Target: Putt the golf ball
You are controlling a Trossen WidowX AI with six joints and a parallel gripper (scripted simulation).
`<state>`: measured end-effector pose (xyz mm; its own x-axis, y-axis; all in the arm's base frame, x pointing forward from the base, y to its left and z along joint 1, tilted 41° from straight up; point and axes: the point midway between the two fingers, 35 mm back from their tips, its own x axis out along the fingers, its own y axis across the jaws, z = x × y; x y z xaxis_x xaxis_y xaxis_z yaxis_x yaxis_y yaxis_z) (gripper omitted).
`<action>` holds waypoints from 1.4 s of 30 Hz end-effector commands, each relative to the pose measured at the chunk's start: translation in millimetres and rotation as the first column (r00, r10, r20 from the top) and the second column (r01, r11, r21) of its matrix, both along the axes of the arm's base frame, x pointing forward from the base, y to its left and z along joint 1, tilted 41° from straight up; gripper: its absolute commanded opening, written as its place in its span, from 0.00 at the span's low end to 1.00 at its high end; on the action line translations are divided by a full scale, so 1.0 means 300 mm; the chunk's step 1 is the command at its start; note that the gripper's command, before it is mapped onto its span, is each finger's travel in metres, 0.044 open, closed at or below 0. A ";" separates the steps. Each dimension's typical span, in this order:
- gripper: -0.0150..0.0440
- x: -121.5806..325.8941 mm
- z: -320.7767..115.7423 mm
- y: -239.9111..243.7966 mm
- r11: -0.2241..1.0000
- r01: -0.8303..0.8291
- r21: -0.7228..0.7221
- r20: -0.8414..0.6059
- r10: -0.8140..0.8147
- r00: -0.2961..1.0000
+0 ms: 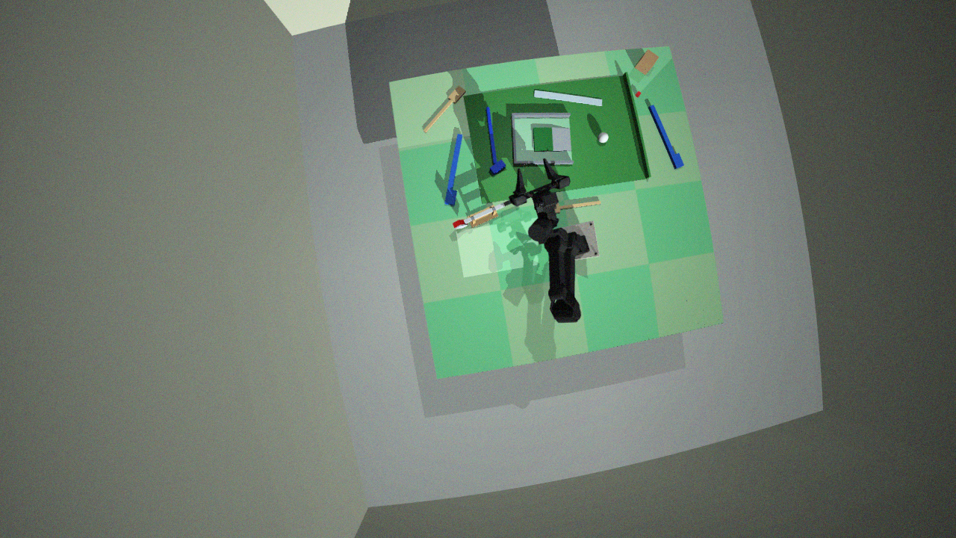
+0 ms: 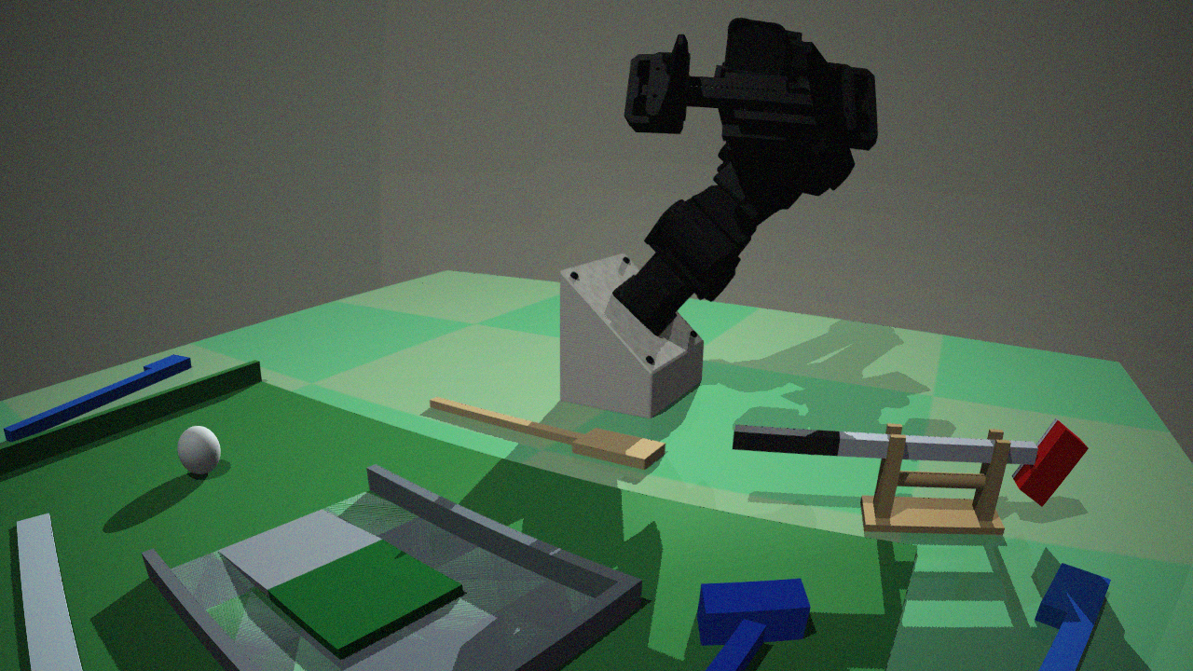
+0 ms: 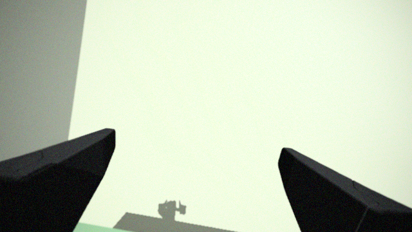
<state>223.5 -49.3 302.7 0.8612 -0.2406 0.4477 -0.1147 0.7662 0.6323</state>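
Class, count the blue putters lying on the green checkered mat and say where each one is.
3. One blue putter lies left of the dark green course; a second lies on the course's left part beside the grey-walled ramp; a third lies outside the right wall. None seems hidden.

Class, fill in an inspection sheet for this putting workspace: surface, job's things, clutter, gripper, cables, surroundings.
Surface: checkered green mat with a dark green putting area.
Job's things: red putter resting on a wooden stand; golf ball on the dark green; raised green inside a grey frame, with a ramp.
Clutter: blue clubs, wooden clubs, pale bar.
Gripper: gripper open, raised, holding nothing.
Cables: nothing seen.
Surroundings: grey floor, plain walls.
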 end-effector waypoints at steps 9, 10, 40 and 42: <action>1.00 0.219 -0.248 0.143 0.916 -0.274 0.294 -0.506 0.392 0.768; 1.00 0.228 -0.283 0.165 0.891 -0.283 0.355 -0.549 0.444 0.708; 1.00 0.051 -0.430 0.489 0.170 0.632 0.756 -0.111 0.985 -0.132; 1.00 0.053 -0.430 0.488 0.170 0.632 0.756 -0.111 0.985 -0.132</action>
<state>238.1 96.1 170.2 0.0853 0.8116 -0.5780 0.9767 0.0464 0.2093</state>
